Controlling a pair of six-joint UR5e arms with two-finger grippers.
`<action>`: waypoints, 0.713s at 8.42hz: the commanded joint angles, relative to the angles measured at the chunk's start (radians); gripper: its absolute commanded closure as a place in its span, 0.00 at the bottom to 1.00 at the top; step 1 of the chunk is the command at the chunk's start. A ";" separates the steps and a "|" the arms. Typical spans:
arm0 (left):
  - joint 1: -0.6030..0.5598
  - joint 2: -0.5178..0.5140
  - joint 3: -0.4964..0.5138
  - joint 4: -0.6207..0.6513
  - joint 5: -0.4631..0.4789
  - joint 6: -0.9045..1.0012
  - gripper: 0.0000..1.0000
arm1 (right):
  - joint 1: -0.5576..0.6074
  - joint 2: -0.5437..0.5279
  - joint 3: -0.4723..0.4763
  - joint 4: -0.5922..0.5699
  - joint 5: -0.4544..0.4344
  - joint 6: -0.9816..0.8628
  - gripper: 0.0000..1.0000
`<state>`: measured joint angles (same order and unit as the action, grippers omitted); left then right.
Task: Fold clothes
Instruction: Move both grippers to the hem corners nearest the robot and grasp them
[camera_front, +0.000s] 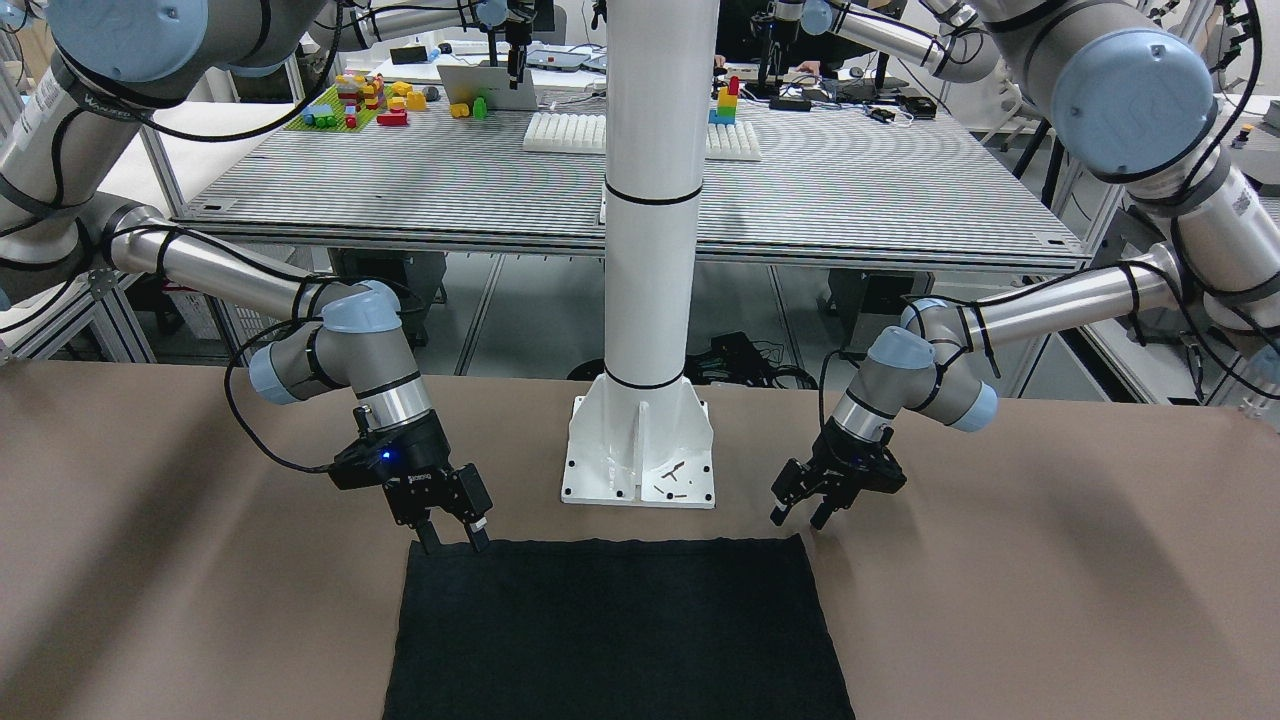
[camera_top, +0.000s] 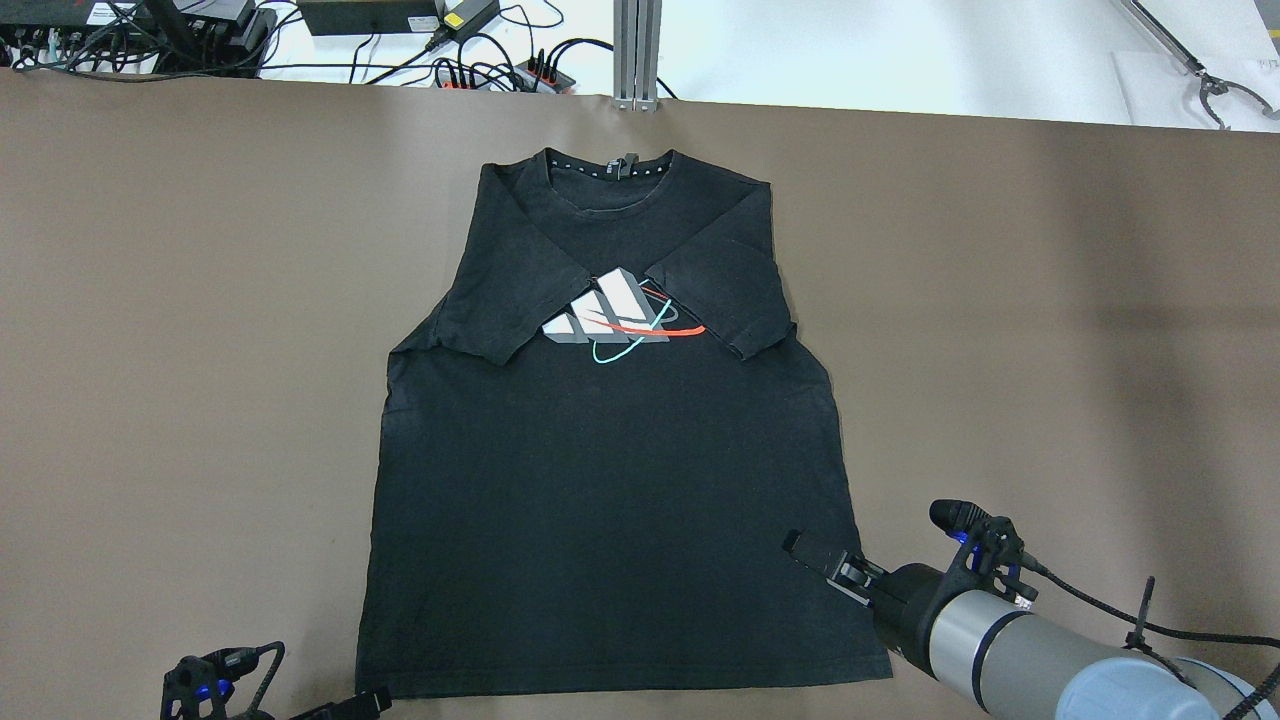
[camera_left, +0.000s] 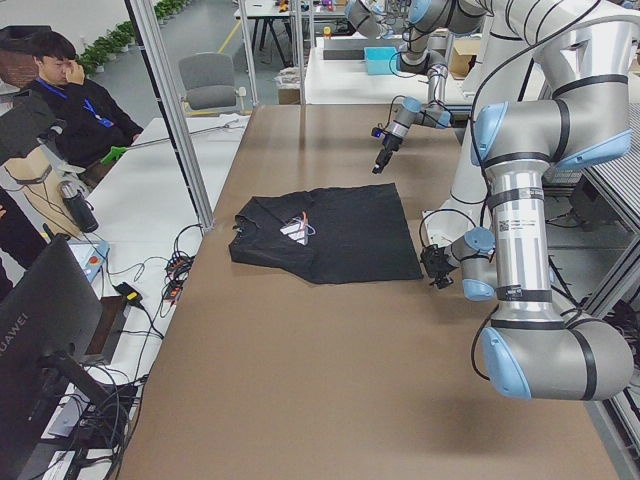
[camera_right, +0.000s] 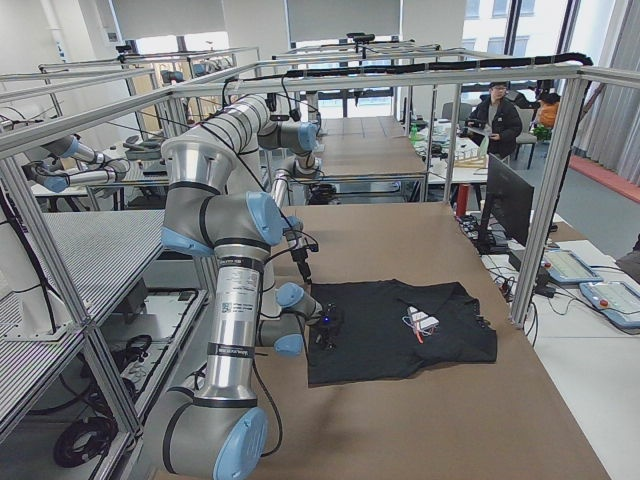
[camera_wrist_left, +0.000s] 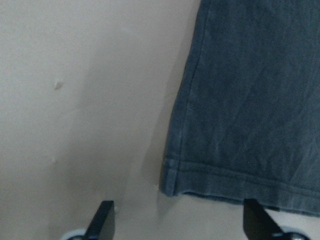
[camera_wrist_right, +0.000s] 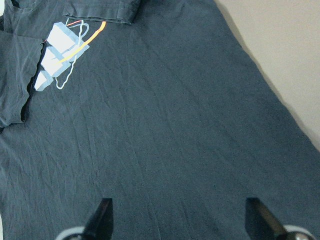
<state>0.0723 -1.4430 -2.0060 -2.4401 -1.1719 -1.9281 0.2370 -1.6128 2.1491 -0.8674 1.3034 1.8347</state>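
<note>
Overhead exterior: black T-shirt (camera_top: 610, 500) lies flat, sleeves (camera_top: 505, 300) folded inward.

The overhead camera sits above the table and looks down, taking in the whole black T-shirt (camera_top: 610, 480) on the brown table (camera_top: 150, 300). The front-facing camera stands across the table and faces the robot, looking steeply down, with the white pillar (camera_front: 648, 250) in mid-view. Of the shirt it shares only the hem end nearest the robot. The two side cameras stand far off at opposite table ends and look along it toward each other, and both catch the whole shirt. The left wrist camera hangs close over the hem corner (camera_wrist_left: 170, 186) on the robot's left. The right wrist camera looks from close along the shirt's body to its print (camera_wrist_right: 62, 55), which the overhead view shares
</note>
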 joint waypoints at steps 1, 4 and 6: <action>-0.035 -0.043 -0.002 0.094 0.000 0.000 0.10 | 0.001 -0.001 -0.002 0.001 -0.001 0.000 0.06; -0.039 -0.071 -0.002 0.110 0.000 -0.002 0.22 | 0.001 -0.003 -0.002 0.001 -0.001 0.001 0.06; -0.039 -0.069 0.003 0.111 0.000 0.000 0.49 | -0.001 -0.003 -0.002 0.001 -0.001 0.001 0.06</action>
<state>0.0344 -1.5096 -2.0074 -2.3311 -1.1720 -1.9287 0.2374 -1.6152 2.1481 -0.8667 1.3024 1.8361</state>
